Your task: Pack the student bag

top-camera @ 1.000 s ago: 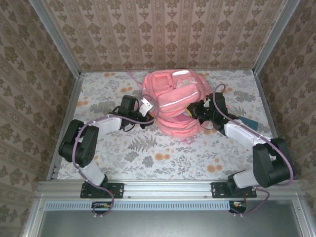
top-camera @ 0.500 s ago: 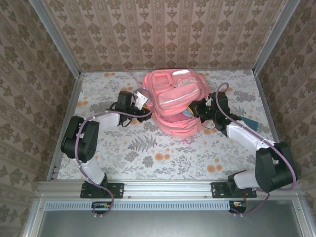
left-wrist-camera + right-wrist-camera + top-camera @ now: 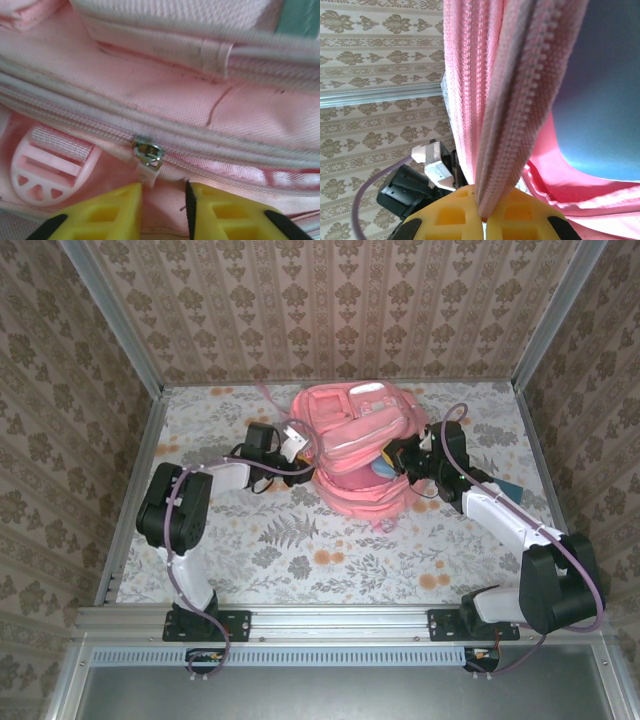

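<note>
The student bag [image 3: 352, 430], a large pink backpack, lies at the middle back of the table. My left gripper [image 3: 298, 447] is pressed against its left side. In the left wrist view its yellow fingers [image 3: 115, 212] stand slightly apart, open, just below the metal zip slider [image 3: 148, 151]; the white pull tab [image 3: 148, 175] hangs beside the left finger. My right gripper [image 3: 482, 216] is shut on the bag's pink zip edge [image 3: 520, 115] and holds the opening up at the bag's right side [image 3: 404, 455]. A blue item [image 3: 600, 95] lies inside the opening [image 3: 383, 469].
A flat dark-blue booklet [image 3: 503, 488] lies on the floral table [image 3: 300, 540] right of my right arm. A pink strap buckle [image 3: 45, 167] sits left of the zip slider. Patterned walls close in the back and both sides.
My left gripper has slid toward the back along the bag's left side. My right gripper has moved slightly back with the zip edge, and the bag's opening now gapes wider.
</note>
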Tool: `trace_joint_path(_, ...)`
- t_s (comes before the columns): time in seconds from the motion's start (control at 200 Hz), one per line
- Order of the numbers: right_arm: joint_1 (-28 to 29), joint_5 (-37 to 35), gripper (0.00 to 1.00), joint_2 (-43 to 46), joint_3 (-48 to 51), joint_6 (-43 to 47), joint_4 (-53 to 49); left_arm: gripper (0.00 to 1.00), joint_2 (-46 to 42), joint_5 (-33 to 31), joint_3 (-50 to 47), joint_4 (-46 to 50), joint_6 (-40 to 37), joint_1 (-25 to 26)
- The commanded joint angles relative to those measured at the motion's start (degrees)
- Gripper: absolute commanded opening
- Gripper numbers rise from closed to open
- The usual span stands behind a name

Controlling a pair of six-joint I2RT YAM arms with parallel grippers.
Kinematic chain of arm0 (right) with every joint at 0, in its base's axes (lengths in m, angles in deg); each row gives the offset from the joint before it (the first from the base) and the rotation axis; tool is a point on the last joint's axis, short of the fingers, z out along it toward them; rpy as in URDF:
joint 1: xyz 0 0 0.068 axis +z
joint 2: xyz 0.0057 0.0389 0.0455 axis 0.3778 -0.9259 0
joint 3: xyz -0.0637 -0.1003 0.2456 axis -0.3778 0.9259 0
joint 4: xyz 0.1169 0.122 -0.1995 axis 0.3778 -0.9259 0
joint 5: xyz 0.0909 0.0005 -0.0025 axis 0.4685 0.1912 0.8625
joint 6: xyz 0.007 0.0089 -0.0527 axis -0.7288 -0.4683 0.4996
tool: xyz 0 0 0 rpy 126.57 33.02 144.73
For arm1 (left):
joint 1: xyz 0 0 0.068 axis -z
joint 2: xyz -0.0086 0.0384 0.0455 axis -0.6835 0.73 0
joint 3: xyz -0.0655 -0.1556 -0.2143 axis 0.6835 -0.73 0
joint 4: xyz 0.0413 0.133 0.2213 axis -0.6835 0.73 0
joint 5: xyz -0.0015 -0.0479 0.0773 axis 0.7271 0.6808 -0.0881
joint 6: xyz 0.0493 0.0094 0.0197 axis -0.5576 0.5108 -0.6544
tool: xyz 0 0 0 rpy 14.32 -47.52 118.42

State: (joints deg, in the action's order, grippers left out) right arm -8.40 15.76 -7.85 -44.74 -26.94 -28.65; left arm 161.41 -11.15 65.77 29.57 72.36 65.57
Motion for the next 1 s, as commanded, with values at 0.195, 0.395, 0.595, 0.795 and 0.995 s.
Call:
trace_joint_path(0.195, -0.4, 1.9, 0.03, 2.8, -3.2, 0.6, 0.4, 0.18, 4.2, 4.3, 5.7, 1.5, -1.3, 0.1)
trace_joint_path(0.395, -0.5, 2.1, 0.03, 2.8, -3.1, 0.7, 0.2, 0.39, 3.6, 4.6, 6.0, 1.3, -0.6, 0.0)
trace_joint_path(0.595, -0.5, 2.3, 0.03, 3.5, -2.7, 1.0, -0.3, 0.32, 3.7, 6.1, 7.8, 2.1, -0.7, 0.1)
trace_joint_path(0.795, -0.5, 2.2, 0.03, 4.3, -1.7, 1.0, -0.7, 0.07, 3.6, 5.7, 7.9, 1.8, -0.5, 0.2)
trace_joint_path(0.995, -0.6, 2.1, 0.03, 3.6, -1.7, 1.0, -0.3, 0.0, 1.5, 4.9, 4.2, -1.6, 0.0, 0.2)
